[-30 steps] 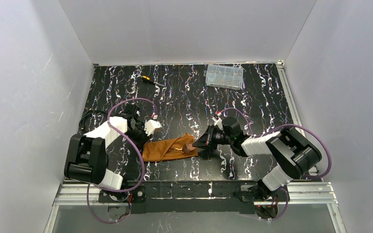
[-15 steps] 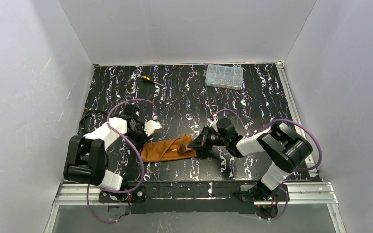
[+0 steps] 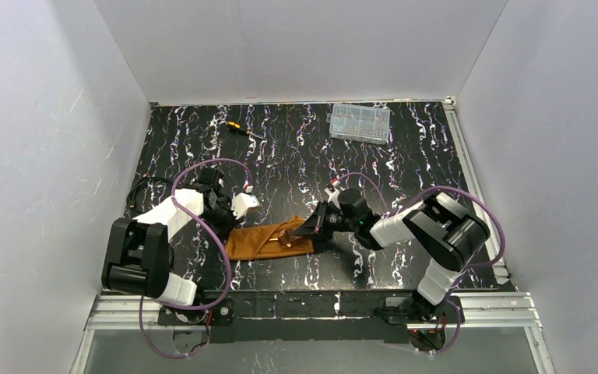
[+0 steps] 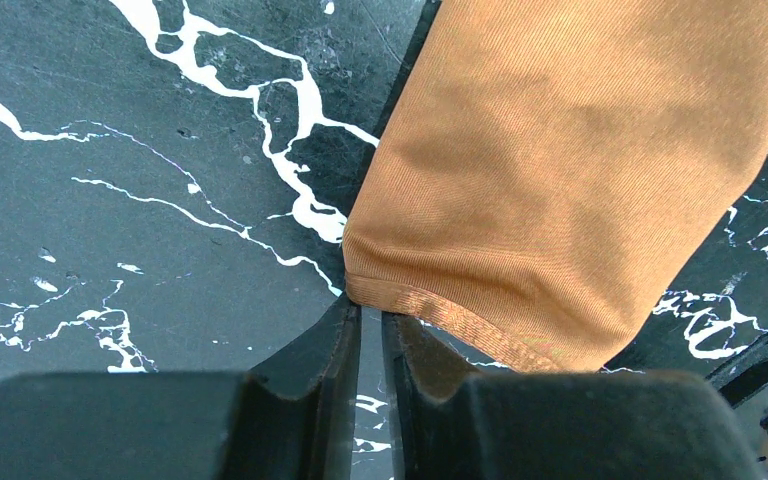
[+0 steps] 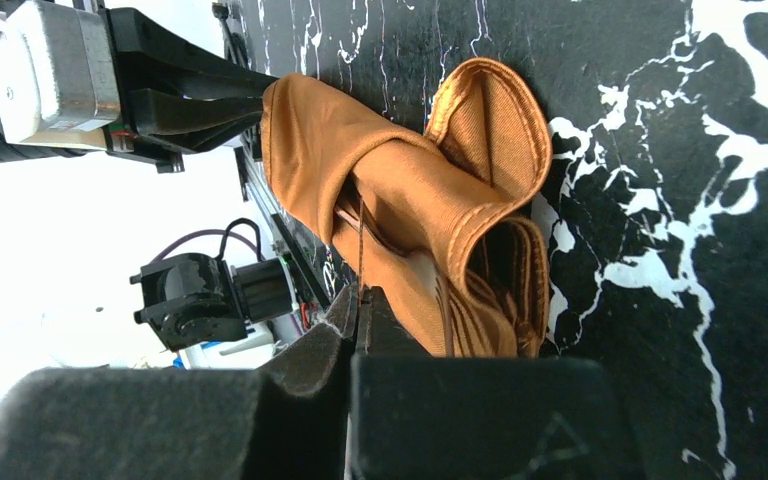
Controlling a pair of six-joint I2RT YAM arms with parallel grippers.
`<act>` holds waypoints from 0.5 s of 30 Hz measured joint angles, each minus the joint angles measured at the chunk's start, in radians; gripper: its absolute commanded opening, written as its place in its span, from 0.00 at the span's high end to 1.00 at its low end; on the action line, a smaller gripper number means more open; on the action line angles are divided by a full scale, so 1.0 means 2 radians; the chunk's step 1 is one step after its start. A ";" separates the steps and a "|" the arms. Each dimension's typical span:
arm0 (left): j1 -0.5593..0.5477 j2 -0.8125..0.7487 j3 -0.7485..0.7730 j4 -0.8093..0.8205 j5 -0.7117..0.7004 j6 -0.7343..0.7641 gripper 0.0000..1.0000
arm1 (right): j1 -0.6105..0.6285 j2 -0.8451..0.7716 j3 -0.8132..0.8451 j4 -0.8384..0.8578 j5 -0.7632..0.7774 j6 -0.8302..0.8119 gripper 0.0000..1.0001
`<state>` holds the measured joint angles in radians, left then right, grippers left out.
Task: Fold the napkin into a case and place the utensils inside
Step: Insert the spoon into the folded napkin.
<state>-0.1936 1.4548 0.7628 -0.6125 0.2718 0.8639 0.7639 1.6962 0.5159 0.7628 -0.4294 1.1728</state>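
The folded napkin (image 3: 269, 240) lies toward the near side, long axis left to right, mouth (rumpled) facing the right gripper (image 5: 358, 300), which is clamped on a slim utensil (image 5: 360, 245) pointing in. The left gripper (image 4: 370, 318), jaws almost together, meets its left hem; whether it pinches cloth I cannot tell.

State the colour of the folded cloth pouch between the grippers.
Plain rust-orange; the folded cloth pouch shows best in the right wrist view.

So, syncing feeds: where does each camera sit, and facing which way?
Top external: above, behind the bases, looking down at the table; left gripper and right gripper show.
Left wrist: left arm, facing the napkin corner; own fingers below.
Right wrist: right arm, facing the napkin's open end; own fingers below.
Both wrist views share the napkin.
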 measured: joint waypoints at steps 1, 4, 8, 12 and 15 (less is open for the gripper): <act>0.000 0.000 0.000 0.000 0.000 0.000 0.87 | 0.002 0.006 0.002 0.003 0.000 0.001 0.99; 0.000 0.000 0.000 0.000 0.000 0.000 0.88 | 0.008 0.017 0.008 0.010 0.001 0.001 0.99; 0.000 0.000 0.000 0.000 0.000 0.000 0.88 | 0.011 0.020 0.015 0.012 0.002 0.000 0.92; 0.000 0.000 0.000 0.000 0.000 0.001 0.88 | 0.014 0.020 0.027 -0.011 0.007 -0.014 0.52; 0.000 0.000 0.000 0.000 0.000 0.001 0.88 | 0.017 0.017 0.035 -0.046 0.013 -0.035 0.42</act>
<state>-0.1936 1.4540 0.7628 -0.6121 0.2714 0.8654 0.7971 1.7309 0.5850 0.6716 -0.4042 1.1027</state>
